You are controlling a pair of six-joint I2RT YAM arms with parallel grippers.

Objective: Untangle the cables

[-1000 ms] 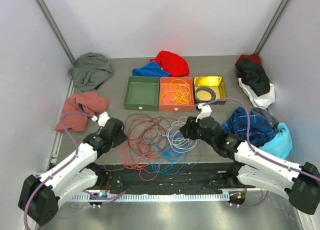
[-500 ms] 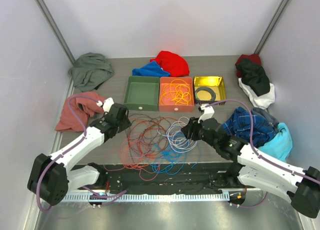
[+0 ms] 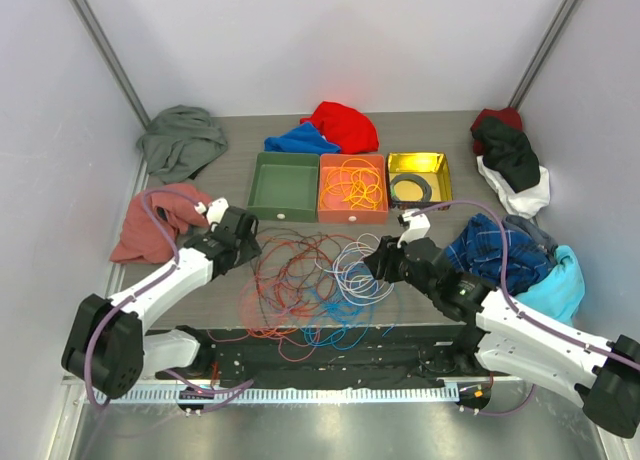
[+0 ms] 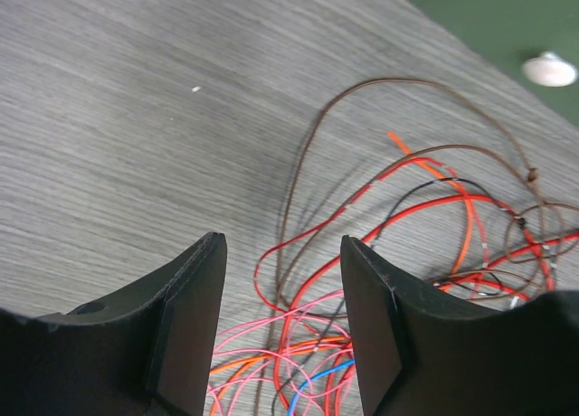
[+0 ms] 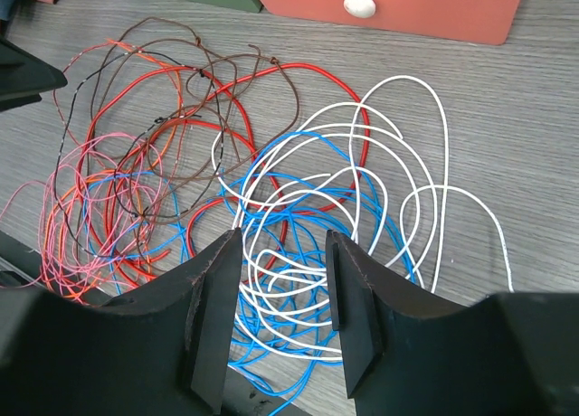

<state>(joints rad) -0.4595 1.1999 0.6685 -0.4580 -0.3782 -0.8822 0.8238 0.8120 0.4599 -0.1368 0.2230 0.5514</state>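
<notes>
cables point(image 3: 310, 275) tangled on surface point(image 3: 440, 140) at 6 o'clock of orange tray point(image 3: 352, 217); left hand point(image 4: 282, 244) at their 9 o'clock, right hand point(image 5: 283, 237) at 3, both apart, empty, I reckon flanking to tease strands outward

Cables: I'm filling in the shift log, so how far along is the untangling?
Done: an orange cable lies coiled by itself in the orange tray. In hand: nothing. The left gripper and right gripper both hover open over the tangle, gripping no wire. Left: red, brown, pink, blue and white cables lie interlaced on the table, and the green tray holds none. Early stage, I'd judge.
</notes>
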